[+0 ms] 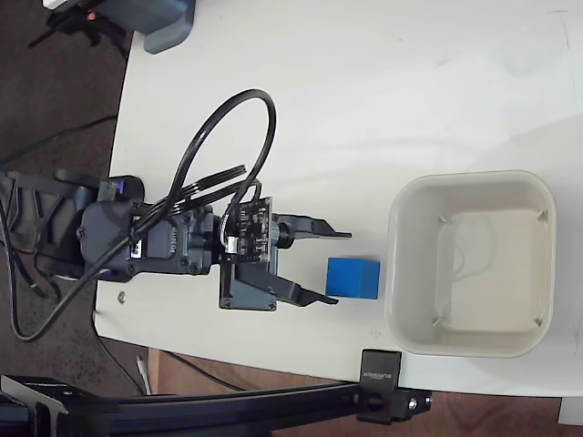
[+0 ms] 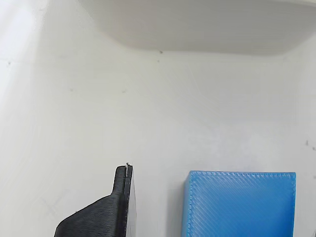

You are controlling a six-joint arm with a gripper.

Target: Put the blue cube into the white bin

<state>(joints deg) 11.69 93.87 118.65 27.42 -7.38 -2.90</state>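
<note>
In the fixed view the blue cube (image 1: 353, 278) rests on the white table just left of the white bin (image 1: 414, 273), which holds nothing. My gripper (image 1: 343, 267) reaches in from the left and is open. One fingertip is above the cube's near end and the other just below its lower left corner, so that end sits between the tips without being gripped. The wrist view has the cube (image 2: 239, 205) at the bottom right, one black finger (image 2: 111, 210) to its left with a gap between them, and the bin's wall (image 2: 197, 24) along the top. The other finger is out of frame.
A grey device (image 1: 166, 23) stands at the table's top left corner. A black clamp (image 1: 387, 396) on a rail sits at the table's lower edge below the bin. Black cables (image 1: 228, 137) loop over the arm. The table's left edge runs beside the arm's body.
</note>
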